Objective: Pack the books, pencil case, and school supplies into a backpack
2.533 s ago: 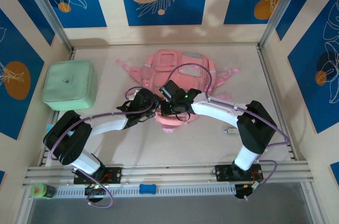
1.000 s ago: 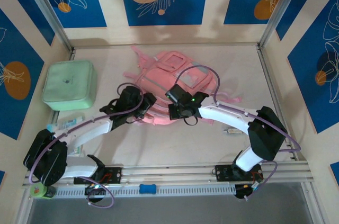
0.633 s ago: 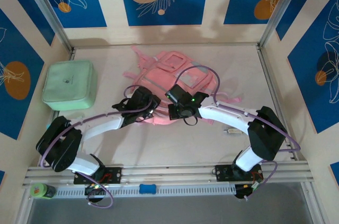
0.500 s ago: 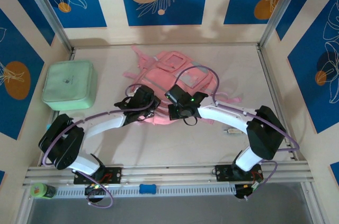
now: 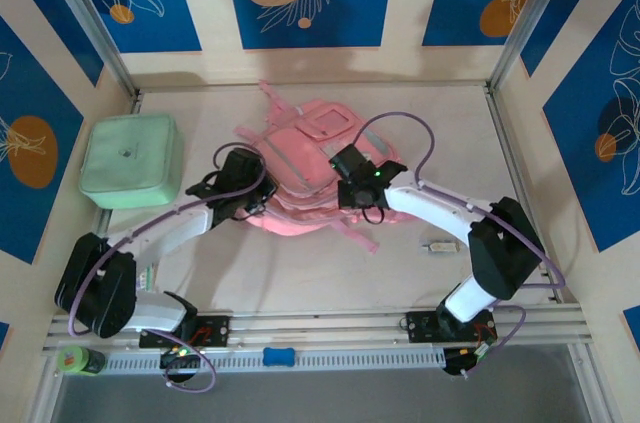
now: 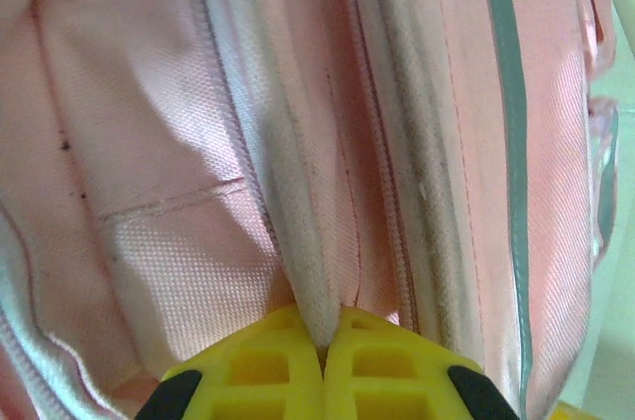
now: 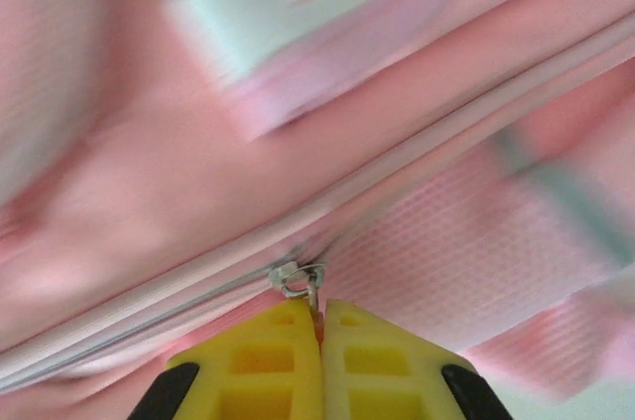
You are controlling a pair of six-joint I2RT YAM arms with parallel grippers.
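Note:
The pink backpack (image 5: 315, 143) lies at the middle of the table with its straps splayed. At its near left side my left gripper (image 5: 260, 201) is shut on a pale fold of fabric beside a zip line. In the left wrist view the yellow fingertips (image 6: 288, 341) pinch that fold of the backpack (image 6: 298, 142). My right gripper (image 5: 350, 195) sits on the backpack's near right side. In the right wrist view it (image 7: 320, 316) is shut on the metal zipper pull (image 7: 298, 279). The books and the pencil case are out of view, and some school supplies show only in part.
A mint-green square lidded box (image 5: 131, 160) stands at the left. A small metal object (image 5: 437, 246) lies on the table inside the bend of the right arm. A green roll (image 5: 78, 359) and a blue piece (image 5: 280, 355) rest on the front rail.
My left gripper has closed on the backpack's fabric fold. The backpack has turned and shifted toward the back left. My right gripper, still on the zipper pull, has moved back and right.

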